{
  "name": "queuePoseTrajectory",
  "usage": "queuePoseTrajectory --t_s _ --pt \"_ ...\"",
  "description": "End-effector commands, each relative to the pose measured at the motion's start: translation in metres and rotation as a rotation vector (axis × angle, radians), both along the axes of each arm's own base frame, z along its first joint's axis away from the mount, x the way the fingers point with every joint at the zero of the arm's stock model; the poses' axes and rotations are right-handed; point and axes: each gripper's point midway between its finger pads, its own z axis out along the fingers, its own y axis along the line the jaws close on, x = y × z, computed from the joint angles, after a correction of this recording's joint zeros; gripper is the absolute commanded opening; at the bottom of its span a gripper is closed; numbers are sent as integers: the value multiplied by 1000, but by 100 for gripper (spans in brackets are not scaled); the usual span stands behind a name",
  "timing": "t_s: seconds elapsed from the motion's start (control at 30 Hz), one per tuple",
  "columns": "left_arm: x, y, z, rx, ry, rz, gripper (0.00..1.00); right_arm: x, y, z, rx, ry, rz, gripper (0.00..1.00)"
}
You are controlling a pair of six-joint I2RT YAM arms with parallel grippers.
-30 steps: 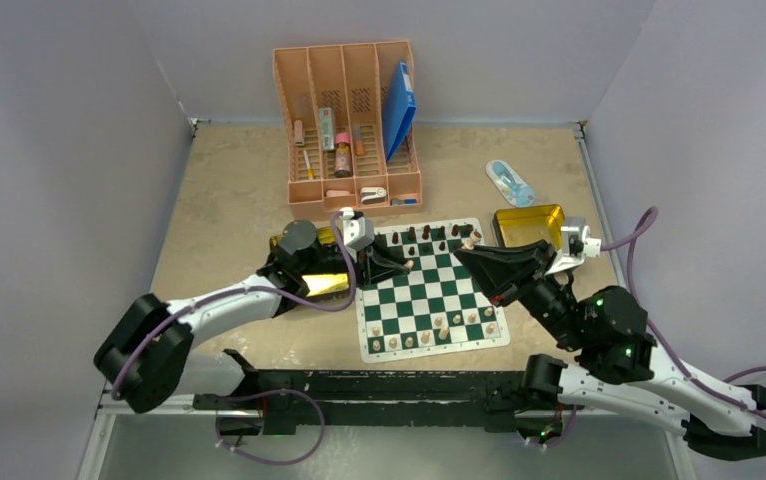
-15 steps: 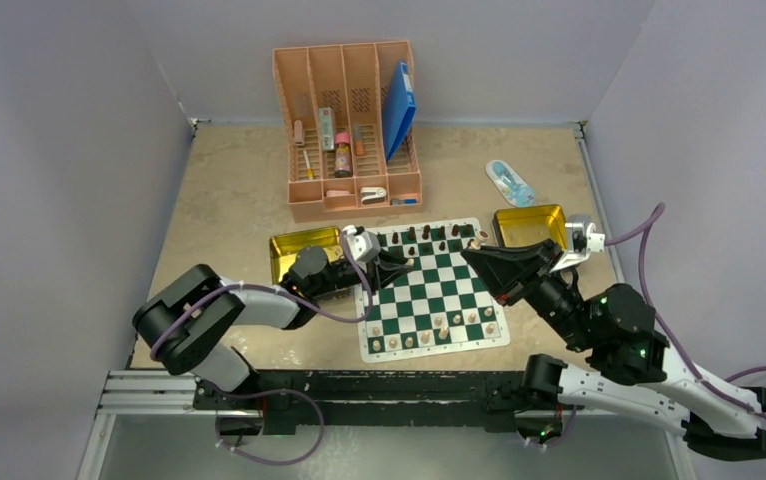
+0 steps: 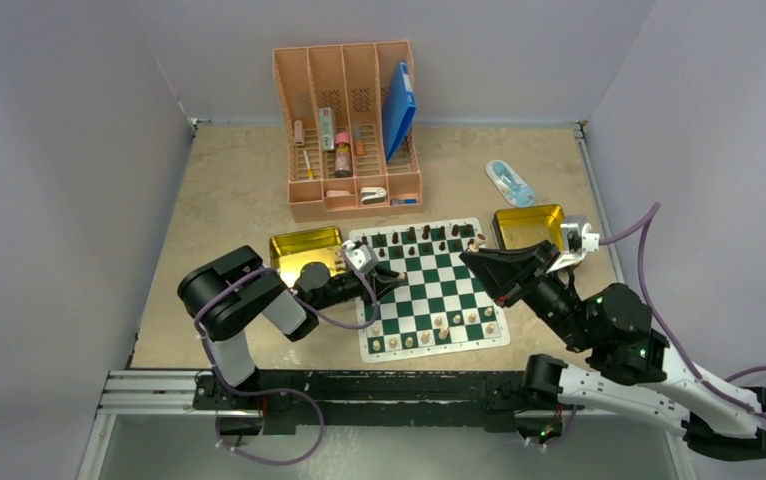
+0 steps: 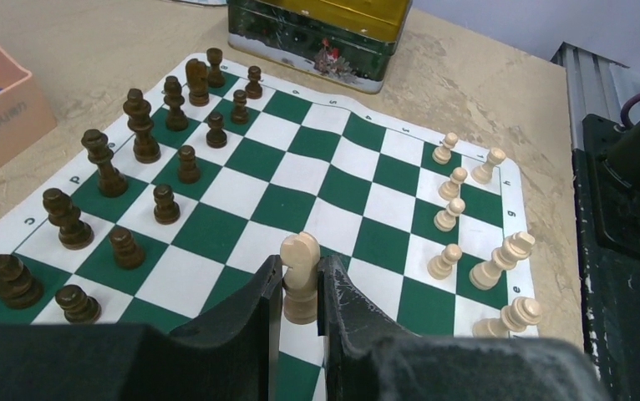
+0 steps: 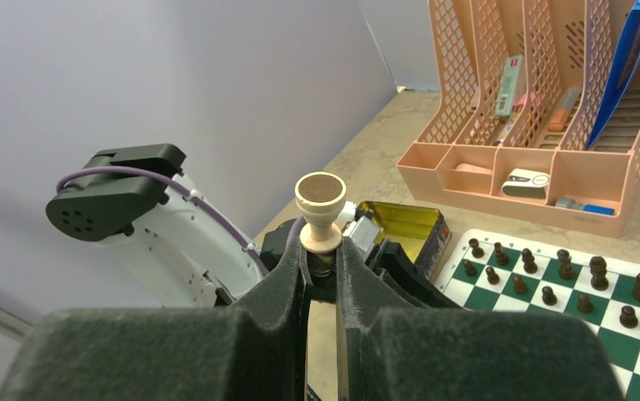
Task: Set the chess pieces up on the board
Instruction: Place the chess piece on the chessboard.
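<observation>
Chess pieces: left end effector grips notch-topped pale piece, right end effector felt-based pale piece

Beige mottled surface. Pink slotted organiser stands far centre, holding small stationery, with a blue folder leaning in its rightmost slot. Left gold tin and right gold tin are well apart. Blue-and-white packet lies beyond the right one.

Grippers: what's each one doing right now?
Left gripper: closed on a tan chess piece.
Right gripper: closed on an upturned tan piece, base up.
</observation>
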Motion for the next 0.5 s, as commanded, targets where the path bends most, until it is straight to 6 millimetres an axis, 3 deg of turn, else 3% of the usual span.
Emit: queuePoseTrajectory --t_s 0.0,0.27,0.47 --pt "-7 0 17 -85 -38 -10 1 -3 -3 19 67 -7 8 6" --pt "-29 -3 3 -63 1 -56 1 -3 0 20 79 -8 13 7" --pt "-36 -2 9 -76 -3 -52 1 -3 3 18 71 2 21 7"
